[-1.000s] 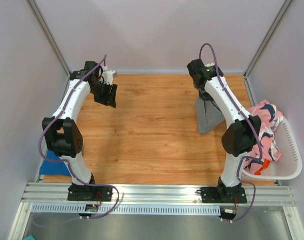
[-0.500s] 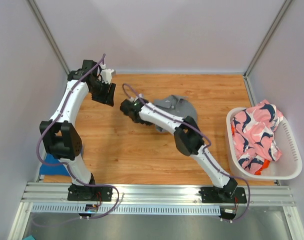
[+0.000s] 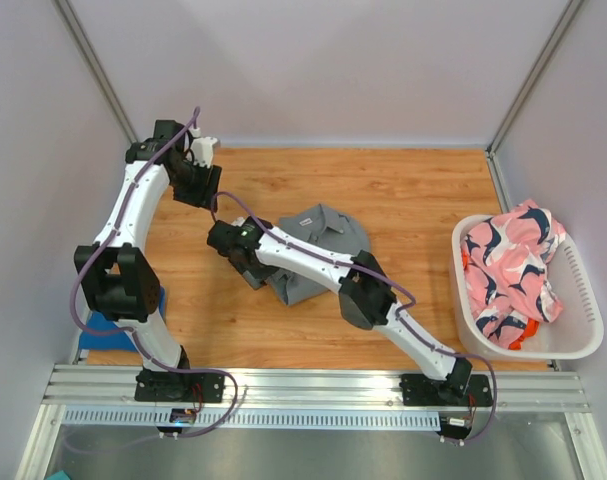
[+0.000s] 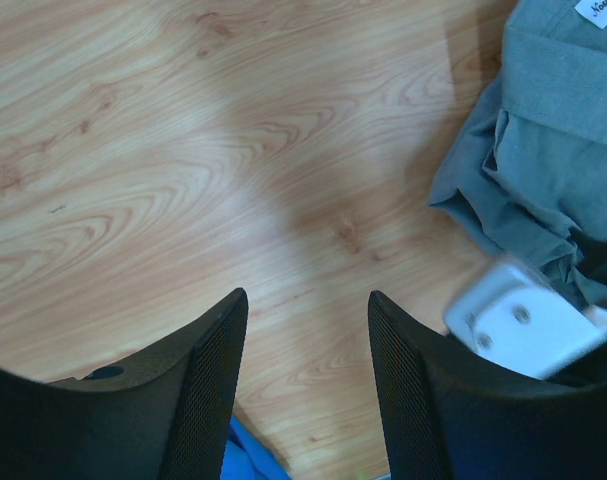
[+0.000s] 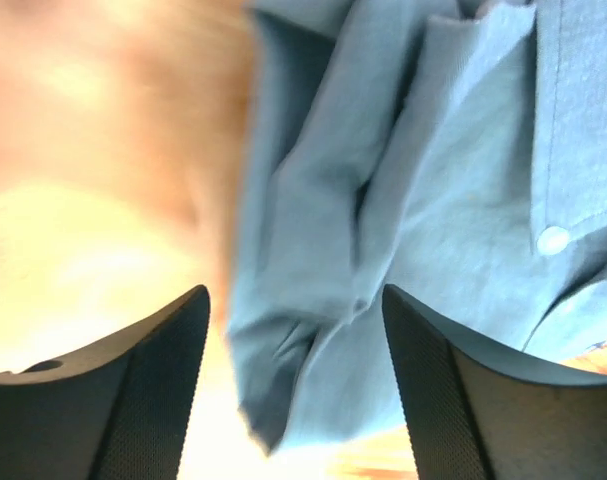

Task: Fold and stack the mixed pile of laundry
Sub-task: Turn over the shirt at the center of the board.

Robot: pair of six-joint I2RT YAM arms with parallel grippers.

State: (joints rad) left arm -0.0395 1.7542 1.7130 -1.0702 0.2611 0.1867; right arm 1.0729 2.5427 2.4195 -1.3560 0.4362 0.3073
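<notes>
A grey shirt [image 3: 318, 245] lies crumpled on the wood table, left of centre. My right arm reaches across it, and my right gripper [image 3: 248, 272] hovers over its left edge. In the right wrist view the right gripper [image 5: 293, 295] is open, with the grey shirt [image 5: 433, 200] just below the jaws and not pinched. My left gripper [image 3: 205, 192] hangs open at the back left; the left wrist view shows this left gripper [image 4: 306, 297] over bare wood, with the shirt [image 4: 553, 150] to its right. The pink patterned garment [image 3: 513, 265] and an orange one [image 3: 466, 262] lie in the basket. A blue garment [image 3: 108, 325] sits at the left edge.
The white slotted basket [image 3: 586, 300] stands at the table's right edge. Grey walls with metal posts close in the back and sides. An aluminium rail [image 3: 313, 385] runs along the near edge by the arm bases. A white link of the right arm [image 4: 523, 320] shows close to my left fingers.
My right arm swung from the far right across to the left, dragging the grey shirt to the table's middle, and its jaws opened and let it go. The left gripper shifted slightly left.
</notes>
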